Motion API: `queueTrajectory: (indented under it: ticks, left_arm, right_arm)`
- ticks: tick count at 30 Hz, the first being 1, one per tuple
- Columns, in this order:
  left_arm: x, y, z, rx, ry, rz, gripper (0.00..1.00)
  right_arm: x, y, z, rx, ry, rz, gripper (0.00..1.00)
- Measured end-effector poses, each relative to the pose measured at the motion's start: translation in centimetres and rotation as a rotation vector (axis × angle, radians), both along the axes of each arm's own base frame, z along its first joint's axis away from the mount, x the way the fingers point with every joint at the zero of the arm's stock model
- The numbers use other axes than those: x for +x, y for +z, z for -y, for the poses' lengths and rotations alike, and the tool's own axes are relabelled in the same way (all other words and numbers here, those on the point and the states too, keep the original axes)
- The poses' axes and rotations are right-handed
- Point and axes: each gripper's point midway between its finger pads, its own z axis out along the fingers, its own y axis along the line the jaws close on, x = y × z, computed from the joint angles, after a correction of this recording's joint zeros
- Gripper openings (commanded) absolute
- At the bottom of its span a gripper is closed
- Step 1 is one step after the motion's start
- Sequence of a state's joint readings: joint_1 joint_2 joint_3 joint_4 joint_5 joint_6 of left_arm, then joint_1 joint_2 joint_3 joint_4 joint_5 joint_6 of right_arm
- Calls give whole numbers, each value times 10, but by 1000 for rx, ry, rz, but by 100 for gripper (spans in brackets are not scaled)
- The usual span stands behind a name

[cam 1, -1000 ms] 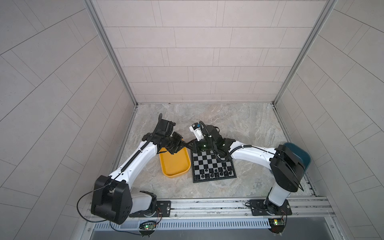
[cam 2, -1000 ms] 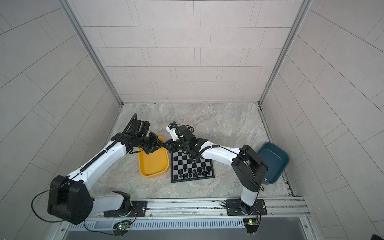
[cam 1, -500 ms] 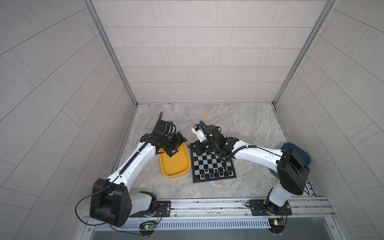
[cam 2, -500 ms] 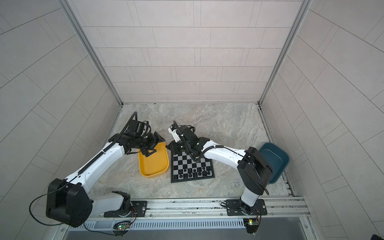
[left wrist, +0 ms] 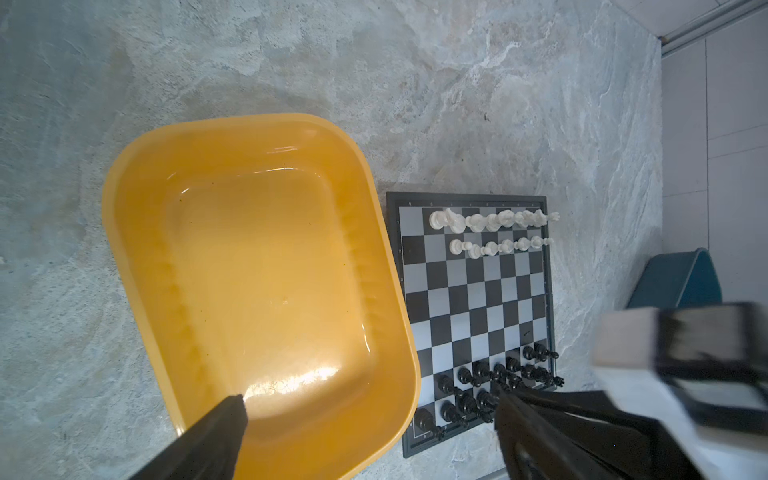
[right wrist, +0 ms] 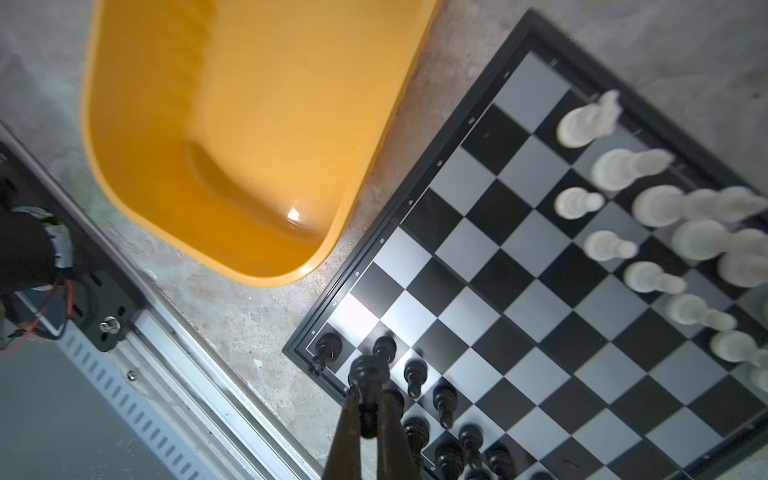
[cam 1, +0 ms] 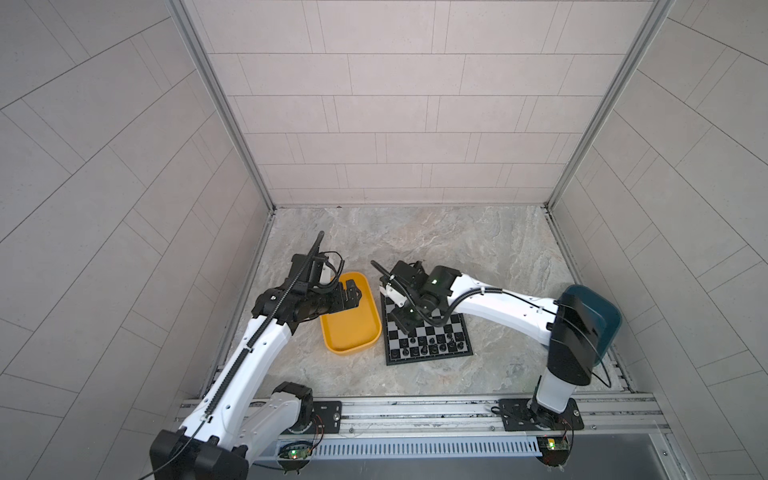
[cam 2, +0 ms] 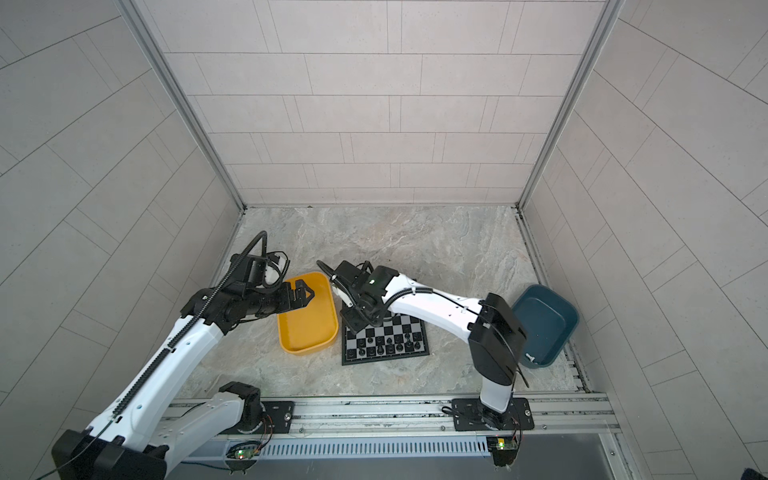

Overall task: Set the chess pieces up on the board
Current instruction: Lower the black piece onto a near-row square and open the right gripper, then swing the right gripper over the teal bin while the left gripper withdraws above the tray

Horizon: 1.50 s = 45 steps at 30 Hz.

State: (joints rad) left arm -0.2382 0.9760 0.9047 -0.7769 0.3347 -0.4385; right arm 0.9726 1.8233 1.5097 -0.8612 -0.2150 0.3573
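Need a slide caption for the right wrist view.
Right end effector grips a black chess piece over the board, beside the yellow tray.

We see a grey marbled tabletop (cam 1: 415,245) carrying three things directly. The chessboard (cam 1: 451,330) lies flat near the middle. The yellow tray (cam 1: 353,328) sits at its 9 o'clock, just beside it (a sliver of bare stone between them). The dark blue bin (cam 2: 544,324) sits at its 3 o'clock, well apart, at the table's edge.

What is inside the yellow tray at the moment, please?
Nothing shows inside the yellow tray: its floor is bare in the left wrist view. Only a small patch at one end is hidden behind a jaw tip of the open left gripper.
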Motion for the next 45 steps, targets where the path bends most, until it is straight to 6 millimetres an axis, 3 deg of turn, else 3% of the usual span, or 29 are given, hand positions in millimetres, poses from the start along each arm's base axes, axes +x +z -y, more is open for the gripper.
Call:
queueTrajectory:
  ticks: [4,8,26,30,40,45]
  left_arm:
    - [-3,6,-7,34,6,40,100]
    - [-6,10,-23,99,58,63,100]
    - [-8,10,-39,169,115,71,100]
    - [-9,10,-41,174,118,69,100]
    - [-10,9,-42,179,124,63,100]
    - [-10,8,-43,184,130,62,100]
  right_arm:
    - [-15,-36,-2,-107,34,-63,0]
    - [-25,-52,-4,-159,57,-91,0]
    - [-23,-56,-12,-171,64,-97,0]
    - [-22,-58,-14,-173,68,-99,18]
    - [-21,-63,-16,-184,65,-106,27]
    - [-8,-42,-22,-140,45,-67,40]
